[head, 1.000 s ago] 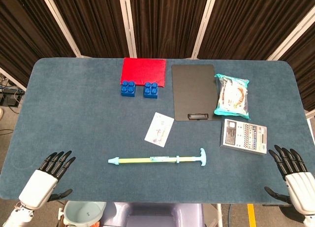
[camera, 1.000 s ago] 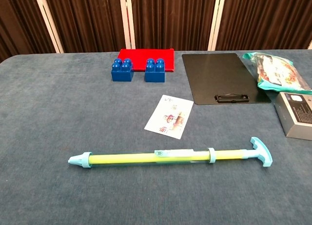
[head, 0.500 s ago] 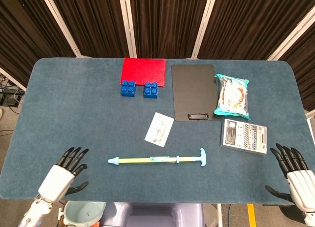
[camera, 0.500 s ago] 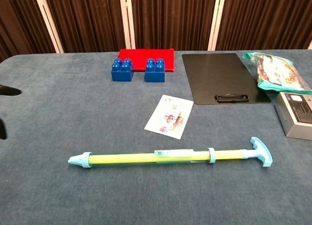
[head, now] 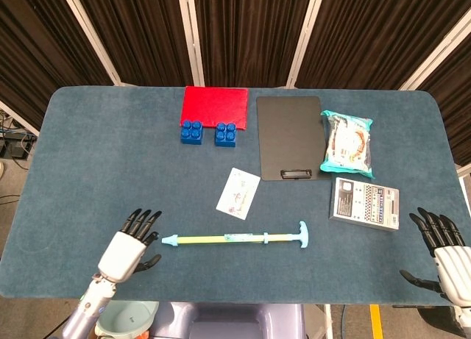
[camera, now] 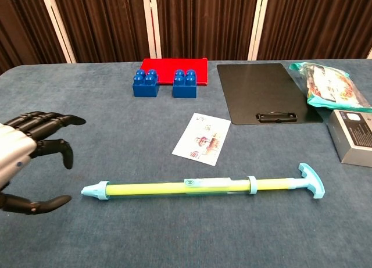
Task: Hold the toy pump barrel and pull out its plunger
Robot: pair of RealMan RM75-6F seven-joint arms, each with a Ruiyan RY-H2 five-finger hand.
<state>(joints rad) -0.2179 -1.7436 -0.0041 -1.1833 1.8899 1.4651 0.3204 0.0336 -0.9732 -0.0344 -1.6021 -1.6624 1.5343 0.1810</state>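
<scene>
Blue felt tabletop [head: 96, 155] | slim yellow plastic pump barrel [camera: 168, 188] lies near-centre, teal T-handled plunger [camera: 311, 181] pointing right | your left hand [camera: 23, 157] spread empty beside its nozzle; right hand [head: 445, 251] spread, far right | light, stiff, probably slick: grip barrel mid-length, hook the T-handle.

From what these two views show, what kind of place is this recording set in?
Probably a lab or staged test bench, not a home: a blue felt-covered table, dark folding screens behind it, and unrelated props like a toy pump and clipboard.
</scene>
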